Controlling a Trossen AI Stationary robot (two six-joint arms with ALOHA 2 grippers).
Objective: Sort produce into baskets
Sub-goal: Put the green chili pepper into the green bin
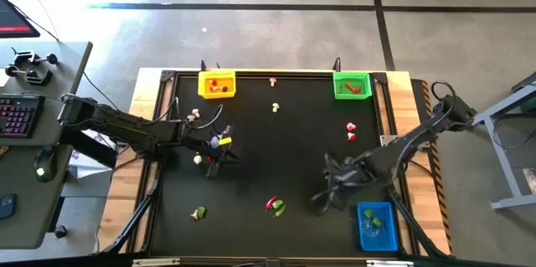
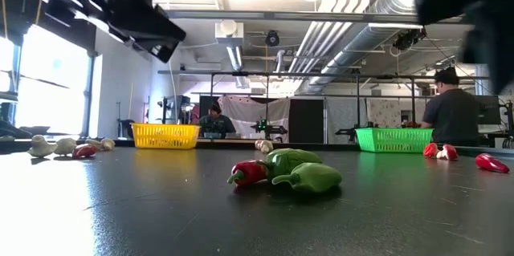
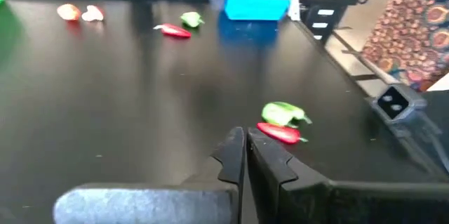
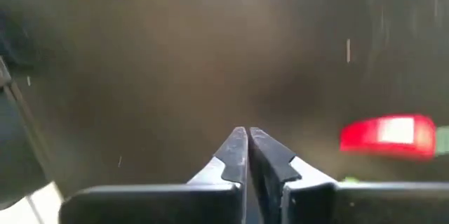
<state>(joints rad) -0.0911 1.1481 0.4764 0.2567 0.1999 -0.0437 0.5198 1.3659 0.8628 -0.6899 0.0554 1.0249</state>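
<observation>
Over on the left, the left gripper [image 1: 219,160] hangs above the black surface [image 1: 276,150], its fingers [image 3: 231,155] pressed together with nothing between them. A cream-white bulb [image 1: 198,160] lies just beside it, and two more pale bulbs [image 1: 193,115] sit a little further back. The yellow basket [image 1: 217,84] stands at the far edge on that side with a couple of red pieces inside. Near the front edge on the left lie a green chunk and a red piece [image 1: 199,213], touching.

Toward the middle, a small red-capped piece [image 1: 273,81] rests by the far edge, a pale one [image 1: 275,108] just in front of it. Nearer the front, a red chilli and a green pepper [image 1: 275,207] lie touching each other.

To the right, two red and white pieces [image 1: 351,130] sit close together, well in front of the green basket [image 1: 352,84], which holds a red chilli. The right gripper [image 1: 322,201] hovers low near the front, fingers [image 4: 235,155] closed and empty. The blue basket [image 1: 377,225] sits in the front right corner with green pieces in it.

Beyond the surface, a person [image 2: 452,111] stands in the room behind.
</observation>
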